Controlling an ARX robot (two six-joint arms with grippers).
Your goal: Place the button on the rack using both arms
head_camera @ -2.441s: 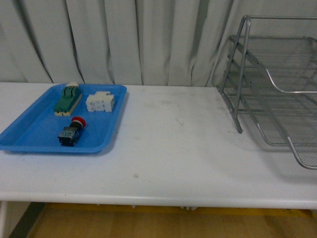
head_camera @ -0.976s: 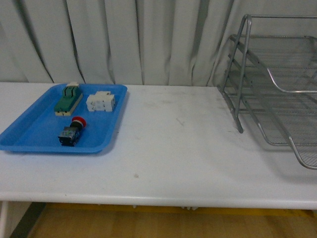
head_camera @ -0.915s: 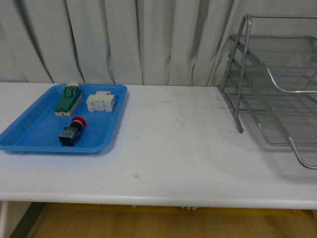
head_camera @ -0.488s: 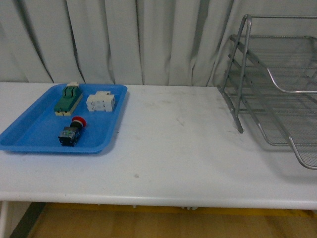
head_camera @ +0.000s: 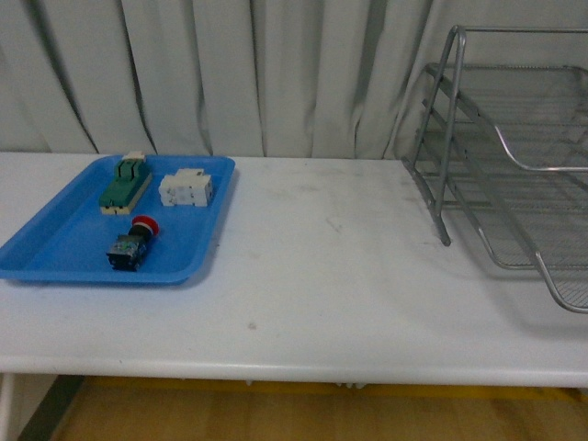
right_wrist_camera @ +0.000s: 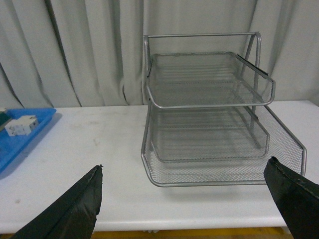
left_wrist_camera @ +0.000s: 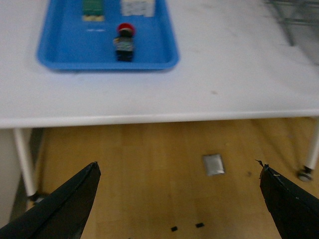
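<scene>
The button (head_camera: 133,242), red cap on a black-and-blue body, lies on its side in the blue tray (head_camera: 55,248) at the table's left; it also shows in the left wrist view (left_wrist_camera: 124,42). The silver wire rack (head_camera: 514,175) stands at the right and is empty; the right wrist view faces its front (right_wrist_camera: 209,114). My left gripper (left_wrist_camera: 179,172) is open, hanging off the table's front edge over the wooden floor, far from the button. My right gripper (right_wrist_camera: 184,174) is open in front of the rack, holding nothing. Neither arm shows in the front view.
A green switch block (head_camera: 125,183) and a white blocky component (head_camera: 186,189) lie at the back of the tray. Grey curtains hang behind the white table (head_camera: 322,276). A small grey packet (left_wrist_camera: 214,164) lies on the floor.
</scene>
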